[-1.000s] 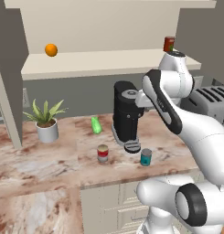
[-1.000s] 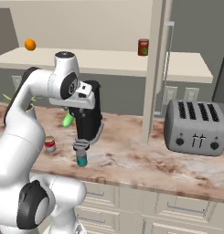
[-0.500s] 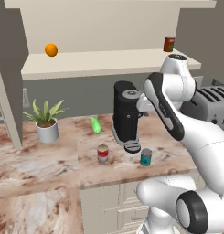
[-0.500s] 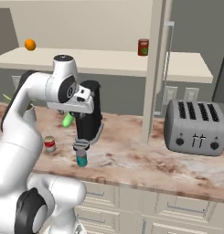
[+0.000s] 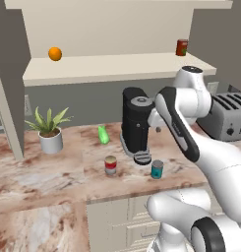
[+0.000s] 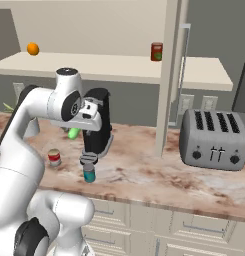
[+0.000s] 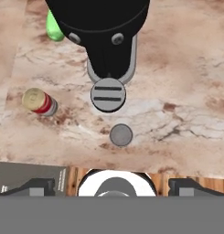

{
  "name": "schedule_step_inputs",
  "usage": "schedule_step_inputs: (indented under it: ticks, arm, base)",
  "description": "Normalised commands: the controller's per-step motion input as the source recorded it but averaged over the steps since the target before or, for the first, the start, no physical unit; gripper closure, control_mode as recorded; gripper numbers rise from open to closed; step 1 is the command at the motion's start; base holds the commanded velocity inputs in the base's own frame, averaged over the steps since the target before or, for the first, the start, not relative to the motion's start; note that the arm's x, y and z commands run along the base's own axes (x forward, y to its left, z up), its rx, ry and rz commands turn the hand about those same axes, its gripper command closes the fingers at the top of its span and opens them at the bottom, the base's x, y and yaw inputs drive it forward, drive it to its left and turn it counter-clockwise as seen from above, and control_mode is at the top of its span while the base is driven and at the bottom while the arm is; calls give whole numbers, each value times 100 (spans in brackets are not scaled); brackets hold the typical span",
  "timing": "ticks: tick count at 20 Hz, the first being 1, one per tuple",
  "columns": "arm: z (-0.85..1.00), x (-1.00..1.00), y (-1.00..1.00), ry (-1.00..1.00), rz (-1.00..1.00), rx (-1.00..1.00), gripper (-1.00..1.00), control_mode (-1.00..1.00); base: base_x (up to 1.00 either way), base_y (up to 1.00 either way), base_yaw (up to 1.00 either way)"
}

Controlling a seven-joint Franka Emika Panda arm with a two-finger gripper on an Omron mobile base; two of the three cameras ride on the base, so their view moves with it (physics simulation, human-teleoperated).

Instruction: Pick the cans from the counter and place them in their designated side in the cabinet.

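The cabinet [image 5: 117, 66] is spanning the wall as a wide cream shelf, with its upright divider standing at about 1 o'clock in the right base view. The counter [image 5: 53, 177] is running below it, its brown-and-white marbled top sitting over cream drawer fronts. The white arm is rising from the base and bending over the counter's middle; the gripper [image 7: 114, 188] is hanging high above the stone, its two dark fingertips [image 7: 38, 186] standing wide apart and enclosing nothing. The toaster [image 6: 215, 139] is resting at 3 o'clock on the counter in the right base view. The black coffee machine [image 5: 135, 125] is standing at the counter's centre, its round drip tray projecting toward the front edge. The potted plant [image 5: 49, 132] is sitting at 9 o'clock in the left base view.

Of the cans, the teal can [image 5: 157, 169] is standing upright just in front of the drip tray, near the counter's front edge; in the hand view its grey lid is appearing just below centre, directly above the open fingers. The red can [image 5: 110, 165] with its white band is standing upright at 9 o'clock from the teal one, clearly apart from it. A darker red can [image 5: 182, 47] is resting on the shelf at 1 o'clock. A green bottle [image 5: 103, 135] is leaning on the counter at 9 o'clock from the machine. An orange [image 5: 55, 53] is lying on the shelf at 10 o'clock.
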Motion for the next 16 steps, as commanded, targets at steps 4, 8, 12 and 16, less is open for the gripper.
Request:
schedule_step_inputs:
  ticks: [4, 8, 12, 16]
  arm:
    - [-20, 0, -7, 0, 0, -2, -100, -100]
    - [-19, 0, -10, 0, 0, -1, -100, -100]
    - [-23, 0, -1, 0, 0, 0, -100, -100]
    - [-23, 0, 0, 0, 0, 0, -100, -100]
  base:
    - [0, 0, 0]
    - [0, 0, 0]
    - [0, 0, 0]
    - [0, 0, 0]
